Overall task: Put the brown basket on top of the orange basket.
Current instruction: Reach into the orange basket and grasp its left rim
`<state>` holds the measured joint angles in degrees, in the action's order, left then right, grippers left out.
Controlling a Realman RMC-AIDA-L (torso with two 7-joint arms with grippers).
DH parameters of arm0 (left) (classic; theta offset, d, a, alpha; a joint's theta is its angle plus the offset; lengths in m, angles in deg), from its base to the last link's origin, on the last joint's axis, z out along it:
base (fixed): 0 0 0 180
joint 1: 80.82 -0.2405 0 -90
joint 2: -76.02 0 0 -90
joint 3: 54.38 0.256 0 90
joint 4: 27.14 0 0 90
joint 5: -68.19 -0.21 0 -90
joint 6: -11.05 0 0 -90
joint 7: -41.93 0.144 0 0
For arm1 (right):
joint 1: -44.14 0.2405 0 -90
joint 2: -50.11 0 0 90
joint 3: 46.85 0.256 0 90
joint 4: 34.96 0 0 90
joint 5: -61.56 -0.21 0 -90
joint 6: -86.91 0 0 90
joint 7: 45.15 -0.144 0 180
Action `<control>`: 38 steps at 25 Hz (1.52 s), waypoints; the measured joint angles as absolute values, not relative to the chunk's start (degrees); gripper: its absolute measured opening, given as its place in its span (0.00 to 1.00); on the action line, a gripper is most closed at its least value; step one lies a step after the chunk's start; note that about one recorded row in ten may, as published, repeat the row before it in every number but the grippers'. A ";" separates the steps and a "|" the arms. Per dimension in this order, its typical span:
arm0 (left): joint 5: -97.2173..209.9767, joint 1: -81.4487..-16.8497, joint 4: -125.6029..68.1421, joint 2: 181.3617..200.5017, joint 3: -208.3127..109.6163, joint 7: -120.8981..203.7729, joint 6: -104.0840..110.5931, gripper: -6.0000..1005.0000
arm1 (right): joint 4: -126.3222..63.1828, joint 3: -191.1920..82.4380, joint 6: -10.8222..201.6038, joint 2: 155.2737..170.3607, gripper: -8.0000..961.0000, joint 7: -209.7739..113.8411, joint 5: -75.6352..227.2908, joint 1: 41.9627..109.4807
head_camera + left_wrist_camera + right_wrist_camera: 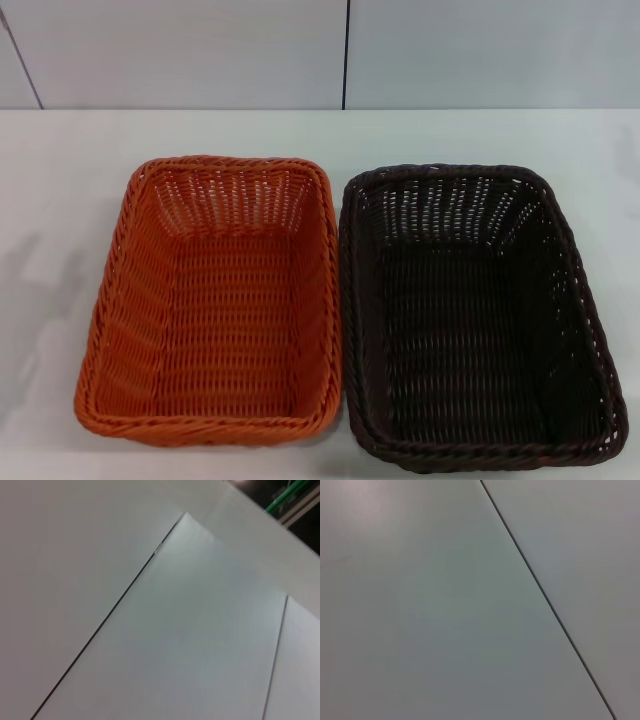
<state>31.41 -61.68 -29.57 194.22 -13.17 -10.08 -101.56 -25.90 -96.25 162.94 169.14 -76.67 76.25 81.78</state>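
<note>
Sitting side by side on the white table were two baskets: one bright orange rectangular woven basket on the left; one dark brown rectangular woven basket on the right, rims nearly touching; both held nothing; neither gripper appeared, so their openness could not be told.
</note>
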 joint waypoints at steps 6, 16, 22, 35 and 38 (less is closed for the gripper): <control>31.28 -60.37 -36.74 194.04 -8.55 -14.82 -90.33 0.77 | -25.85 -96.24 162.79 169.10 0.52 -76.55 76.26 81.76; 22.83 -59.87 -65.64 192.05 1.88 -39.92 -60.59 0.77 | -26.48 -96.20 162.22 169.17 0.52 -76.40 76.10 80.94; 1.59 -59.67 -82.25 188.53 1.54 -65.23 -52.68 0.77 | -26.68 -95.69 161.99 169.13 0.53 -76.37 75.88 80.60; -55.75 -57.44 -120.59 187.73 -3.47 -107.78 -72.39 0.77 | -25.67 -95.36 159.14 168.93 0.52 -76.19 75.79 80.46; -63.30 -57.09 -124.84 190.22 -3.41 -109.42 -79.19 0.77 | -25.65 -95.36 159.13 168.92 0.52 -76.18 75.79 80.02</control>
